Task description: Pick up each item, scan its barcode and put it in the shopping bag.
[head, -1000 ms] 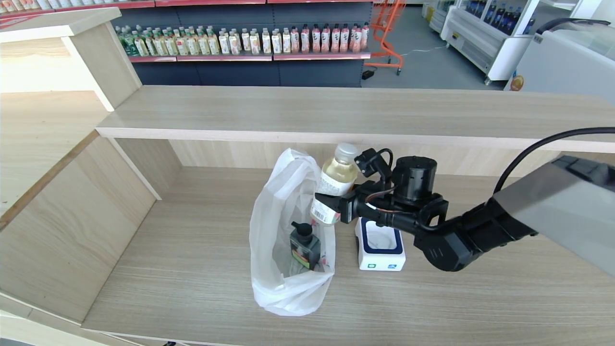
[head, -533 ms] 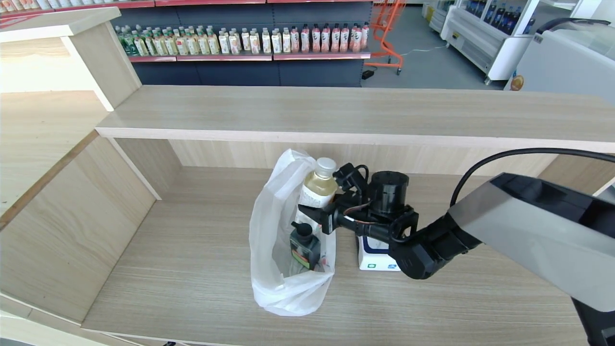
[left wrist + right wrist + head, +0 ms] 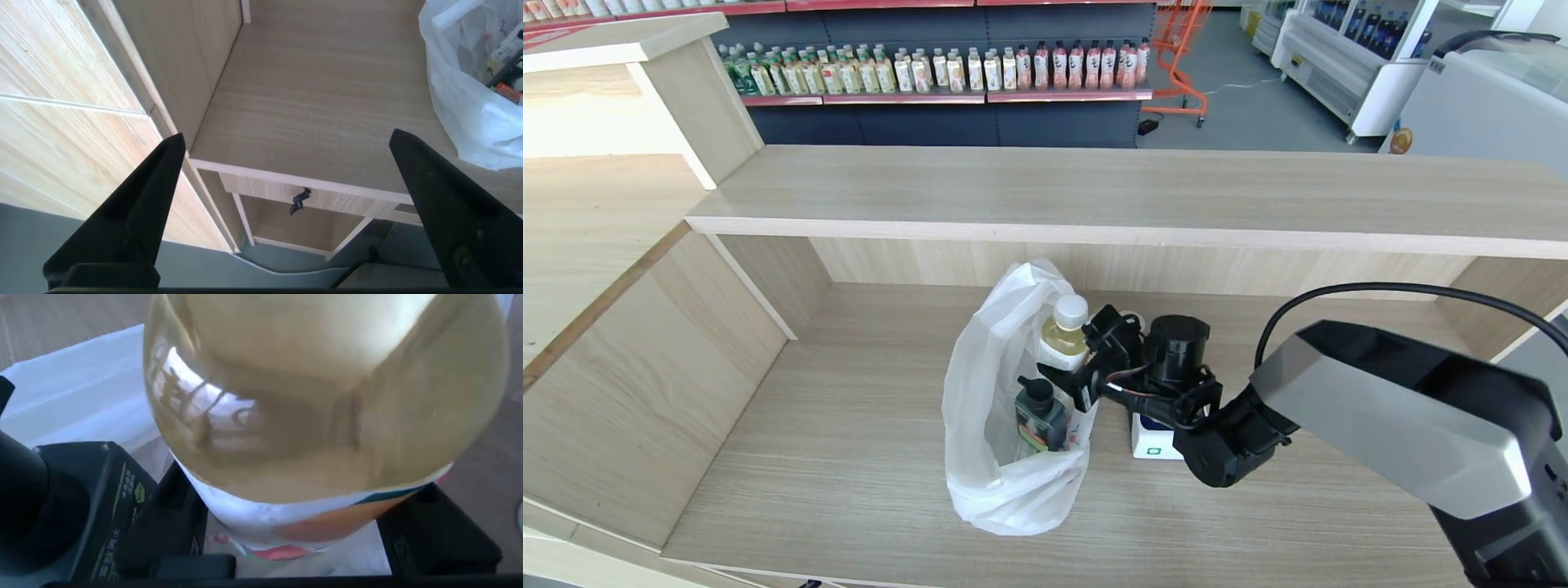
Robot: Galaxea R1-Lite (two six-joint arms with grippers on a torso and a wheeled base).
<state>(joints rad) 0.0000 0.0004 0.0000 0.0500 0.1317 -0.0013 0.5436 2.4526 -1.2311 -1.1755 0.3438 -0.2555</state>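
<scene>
Now bagging — my right gripper (image 3: 1068,372) pinches the white-capped amber drink bottle (image 3: 1063,341) in the white plastic shopping bag (image 3: 982,392) mouth; next, release.

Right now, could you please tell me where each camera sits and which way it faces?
Head view: on the robot's head, facing forward and down at the counter; the right arm shows, its right pincer shut on the bottle at the mouth of the shopping bag.
Left wrist view: on the left wrist, facing the counter's near edge past the open left pincer.
Right wrist view: on the right wrist, facing the bottle close up, beside the pump bottle.
Shared: all three show the shopping bag.
</scene>
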